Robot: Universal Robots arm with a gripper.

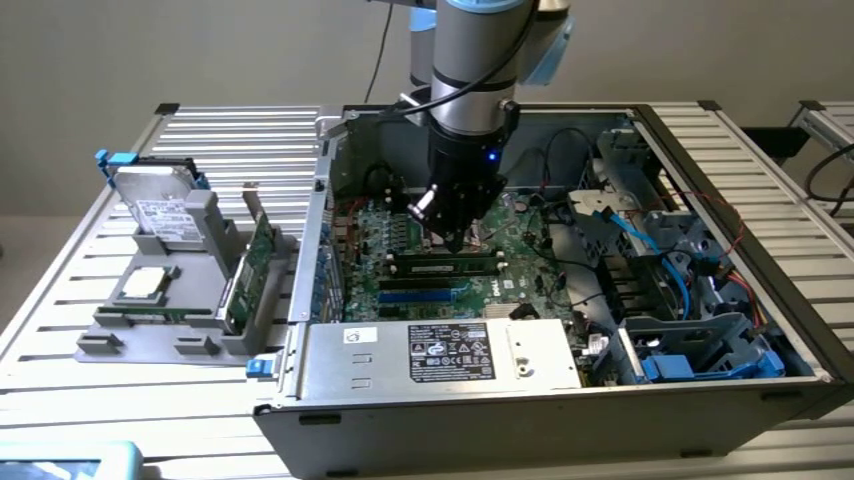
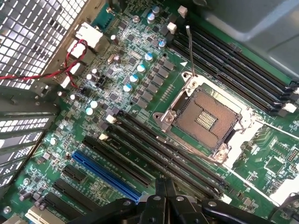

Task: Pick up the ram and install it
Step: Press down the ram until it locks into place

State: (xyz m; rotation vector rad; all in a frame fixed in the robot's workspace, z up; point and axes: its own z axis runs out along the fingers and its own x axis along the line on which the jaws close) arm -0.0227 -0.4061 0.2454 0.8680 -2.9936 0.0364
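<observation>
The ram (image 1: 447, 267), a thin green stick with dark chips, lies along one of the black motherboard slots (image 1: 427, 283) inside the open computer case (image 1: 534, 385). My gripper (image 1: 455, 240) hangs just above the ram's middle, shut, with nothing between its fingers. In the wrist view the two dark fingertips (image 2: 164, 187) are pressed together over the long black slots (image 2: 154, 154), beside the empty CPU socket (image 2: 205, 119). I cannot pick out the ram among the slots in the wrist view.
A grey rack (image 1: 200, 300) on the exterior view's left holds a hard drive (image 1: 163, 215), a CPU (image 1: 147, 285) and a green expansion card (image 1: 251, 265). Blue cables (image 1: 661, 250) and drive cages fill the case's right side. A blue slot (image 2: 105, 172) runs next to the black ones.
</observation>
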